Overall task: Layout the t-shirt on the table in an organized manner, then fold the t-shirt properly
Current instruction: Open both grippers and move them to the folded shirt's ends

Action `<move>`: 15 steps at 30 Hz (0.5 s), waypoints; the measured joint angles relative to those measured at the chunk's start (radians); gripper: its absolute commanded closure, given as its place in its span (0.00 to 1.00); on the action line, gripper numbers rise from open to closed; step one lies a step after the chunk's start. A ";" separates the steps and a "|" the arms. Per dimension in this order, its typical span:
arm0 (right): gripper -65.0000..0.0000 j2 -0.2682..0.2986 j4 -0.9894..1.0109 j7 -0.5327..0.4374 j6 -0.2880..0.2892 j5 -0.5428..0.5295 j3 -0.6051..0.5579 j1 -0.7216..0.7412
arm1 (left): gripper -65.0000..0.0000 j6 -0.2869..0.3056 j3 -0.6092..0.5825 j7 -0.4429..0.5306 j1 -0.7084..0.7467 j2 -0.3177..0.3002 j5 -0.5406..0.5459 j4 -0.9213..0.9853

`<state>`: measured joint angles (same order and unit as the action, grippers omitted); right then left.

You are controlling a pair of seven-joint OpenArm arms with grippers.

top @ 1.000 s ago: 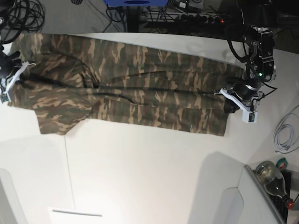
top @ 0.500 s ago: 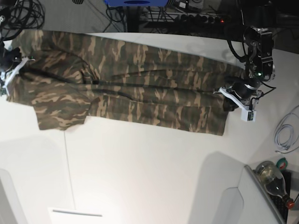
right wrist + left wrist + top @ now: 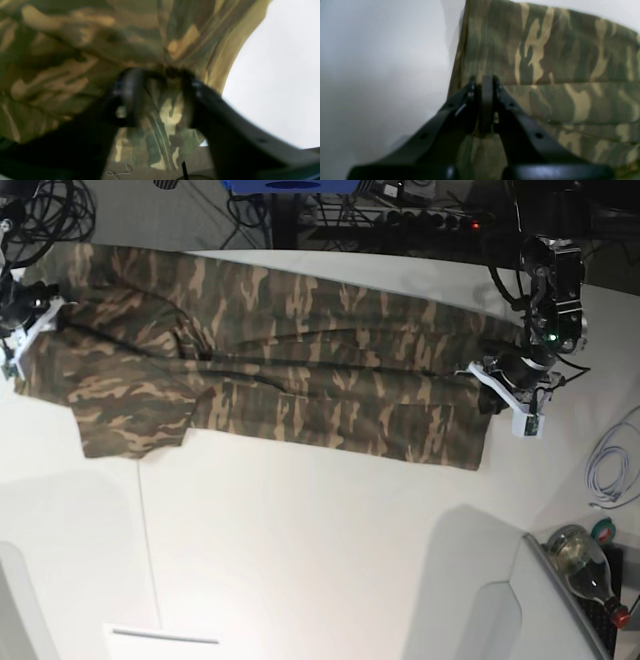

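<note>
A: What fills the right wrist view?

B: Mostly the camouflage t-shirt [image 3: 75,42], blurred, bunched and draped over the top of the frame, olive with tan and brown patches.

A: And the right gripper [image 3: 160,95]?

B: Its two dark fingers [image 3: 130,92] stand apart, with folds of the cloth between them. Whether the pads touch the fabric is too blurred to tell.

A: Anything else?

B: The white table [image 3: 280,75] shows at the right, past the shirt's curved edge.

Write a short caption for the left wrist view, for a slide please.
Left gripper shut on the edge of the camouflage t-shirt, beside the white table.
</note>
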<state>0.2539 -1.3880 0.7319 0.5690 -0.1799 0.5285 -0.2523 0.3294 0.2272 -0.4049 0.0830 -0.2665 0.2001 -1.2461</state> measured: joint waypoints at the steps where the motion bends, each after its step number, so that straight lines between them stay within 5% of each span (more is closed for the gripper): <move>1: 0.53 0.000 -0.008 0.002 0.000 0.001 0.000 -0.001 | 0.99 -0.001 0.001 0.000 0.000 0.006 -0.029 0.000; 5: 0.52 -0.033 -0.084 -0.002 0.000 -0.003 0.093 0.002 | 0.56 0.010 0.043 -0.008 0.025 0.057 -0.096 -0.048; 8: 0.52 -0.068 -0.177 0.007 -0.003 0.004 0.182 -0.002 | 0.37 -0.007 0.107 -0.010 0.045 0.080 -0.099 -0.132; 13: 0.53 -0.075 -0.236 -0.003 -0.003 -0.004 0.184 0.008 | 0.39 -0.010 0.133 0.012 0.073 0.100 -0.097 -0.294; 15: 0.57 -0.075 -0.228 0.006 -0.003 0.004 0.187 0.024 | 0.52 -0.005 0.108 0.011 0.072 0.121 -0.098 -0.265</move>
<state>0.1787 -1.6161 0.7383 0.5659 -0.1761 0.7151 -0.2279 0.3241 0.3347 -0.3935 0.1547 -0.1452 0.1024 -1.5112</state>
